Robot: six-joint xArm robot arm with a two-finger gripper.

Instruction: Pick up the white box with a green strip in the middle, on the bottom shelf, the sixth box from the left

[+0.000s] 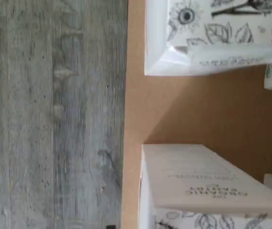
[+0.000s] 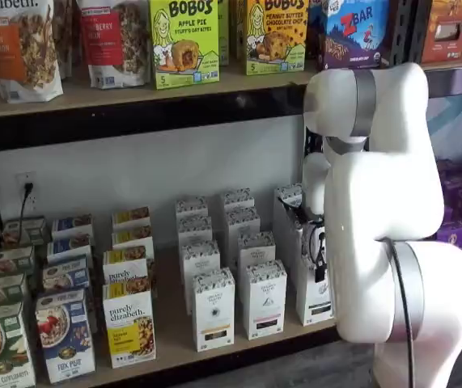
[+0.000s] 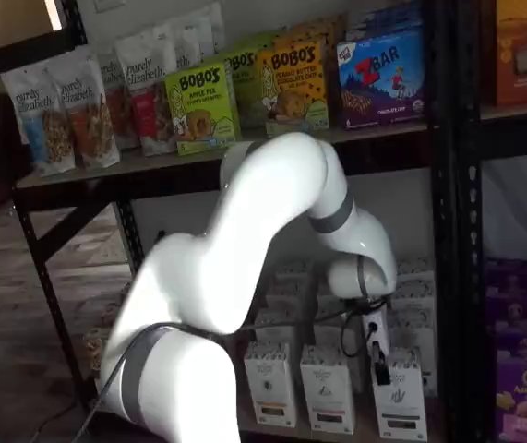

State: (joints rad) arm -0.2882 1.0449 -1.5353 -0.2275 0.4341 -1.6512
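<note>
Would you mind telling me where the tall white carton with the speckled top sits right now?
In both shelf views the tall white carton stands at the front of the tan wooden bottom shelf, rightmost of the white cartons, directly under the robot's wrist.

Several Bobo's boxes (image 2: 184, 40), a few Zbar boxes (image 2: 355, 32) (top shelf).

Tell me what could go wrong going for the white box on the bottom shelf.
The white box stands close to the neighbouring carton; the pincer could topple that.
The loose cable beside the pincer may snag a box top.
The box sits near the bottom shelf edge and could tip off.
</note>
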